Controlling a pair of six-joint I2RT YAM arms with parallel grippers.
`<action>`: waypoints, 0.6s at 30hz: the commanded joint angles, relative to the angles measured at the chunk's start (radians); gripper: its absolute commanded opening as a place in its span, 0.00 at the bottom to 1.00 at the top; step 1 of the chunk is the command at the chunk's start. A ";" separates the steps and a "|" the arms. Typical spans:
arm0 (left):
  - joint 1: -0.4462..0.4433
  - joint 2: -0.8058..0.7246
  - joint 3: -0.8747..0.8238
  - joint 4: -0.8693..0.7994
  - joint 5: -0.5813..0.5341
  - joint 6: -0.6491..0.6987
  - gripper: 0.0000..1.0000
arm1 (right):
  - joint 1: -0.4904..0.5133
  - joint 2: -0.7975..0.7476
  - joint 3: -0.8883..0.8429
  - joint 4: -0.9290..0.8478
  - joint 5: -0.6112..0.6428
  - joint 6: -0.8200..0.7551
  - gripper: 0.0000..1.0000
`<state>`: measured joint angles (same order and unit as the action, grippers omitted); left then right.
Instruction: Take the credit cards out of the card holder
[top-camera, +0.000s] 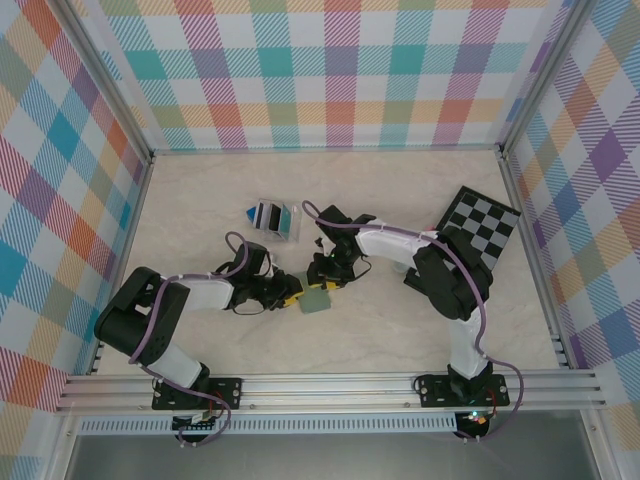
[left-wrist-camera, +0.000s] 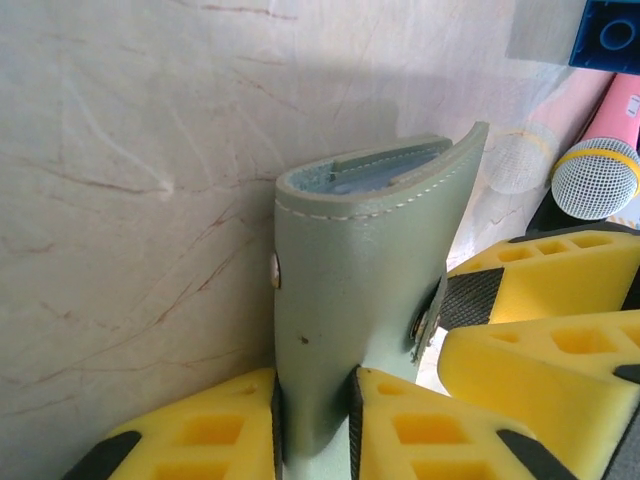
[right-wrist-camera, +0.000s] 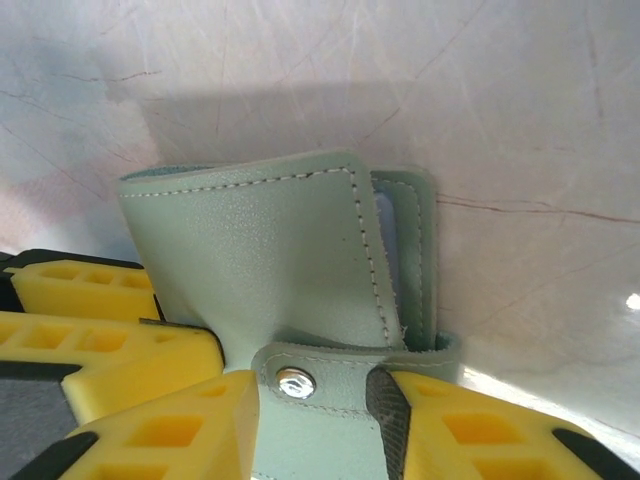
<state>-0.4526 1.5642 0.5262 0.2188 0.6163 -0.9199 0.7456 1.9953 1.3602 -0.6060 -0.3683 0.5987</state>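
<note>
- Middle of the table (top-camera: 400, 180) is holding the card holder (top-camera: 315, 300), between the two arms.
- The left gripper (top-camera: 290, 296) is pinching the card holder, its yellow fingers (left-wrist-camera: 230, 430) pressing on both green sides.
- The right gripper (top-camera: 325, 282) is at the strap (right-wrist-camera: 340, 365) with the silver snap (right-wrist-camera: 295, 382), its jaws sitting part open around it.
- The card holder is showing a bit of pale blue inside at its edge.
- The clear stand of cards (top-camera: 272, 217) is standing a little way behind.

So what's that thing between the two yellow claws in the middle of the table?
The green card holder. The top view shows it between the left gripper and the right gripper; the left wrist view shows it clamped.
</note>
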 joint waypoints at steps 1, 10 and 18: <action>0.004 -0.019 0.001 0.100 0.009 0.012 0.17 | 0.011 0.016 -0.021 0.042 -0.006 0.003 0.42; 0.003 -0.051 0.000 0.107 0.020 0.013 0.06 | 0.030 0.038 0.035 -0.051 0.105 -0.030 0.47; 0.003 -0.065 -0.004 0.096 0.004 0.013 0.00 | 0.057 0.067 0.086 -0.117 0.196 -0.022 0.44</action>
<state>-0.4526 1.5284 0.5240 0.2462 0.6167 -0.9184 0.7883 2.0163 1.4364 -0.6941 -0.2325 0.5865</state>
